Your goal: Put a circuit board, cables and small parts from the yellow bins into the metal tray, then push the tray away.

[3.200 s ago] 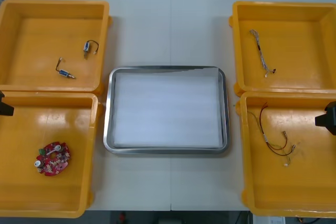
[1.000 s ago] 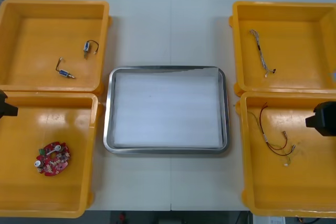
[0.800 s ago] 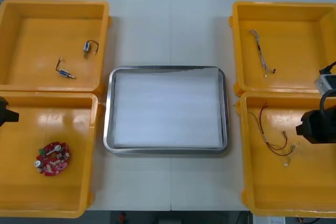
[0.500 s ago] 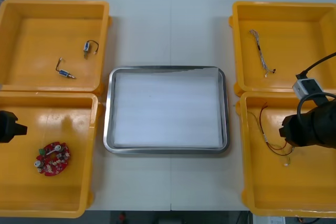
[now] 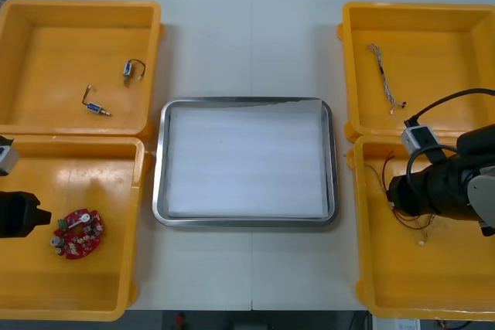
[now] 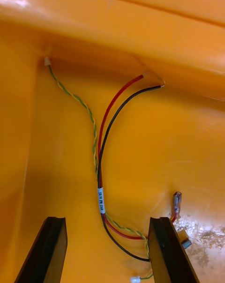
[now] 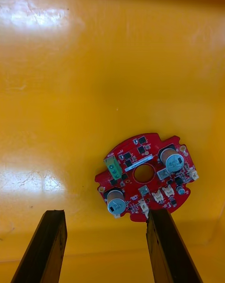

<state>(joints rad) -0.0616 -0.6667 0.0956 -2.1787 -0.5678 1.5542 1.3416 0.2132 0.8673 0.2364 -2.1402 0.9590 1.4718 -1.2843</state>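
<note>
I am looking down the left gripper [image 7: 106, 217], which is hanging inside the near yellow bin on the left [image 5: 138, 214]. Its fingers are standing wide apart and gripping nothing. The round red circuit board [image 7: 145, 177] is lying flat on the bin floor just ahead of the fingertips, sitting closer to one finger than to the other, its edge almost meeting that tip. Nothing is lying between the board and the fingers.

The right gripper [image 6: 107, 222] is hovering in the near yellow bin on the right [image 5: 362, 222], equally wide open and empty. The red and black cable [image 6: 101, 199] is running up between the two fingers, its white label sitting just ahead of the tips. A twisted yellow and green cable [image 6: 82, 103] is lying alongside it, crossing it near the label. The bin's walls are rising close beyond the cable ends, and small metal terminals are resting beside one finger.

Between the bins, the metal tray [image 5: 158, 168] is sitting on the table [image 5: 251, 36], white inside and holding nothing. Two small metal parts [image 5: 128, 69] are lying in the far left bin [image 5: 155, 52], and a thin pale cable [image 5: 385, 75] in the far right bin [image 5: 348, 59].
</note>
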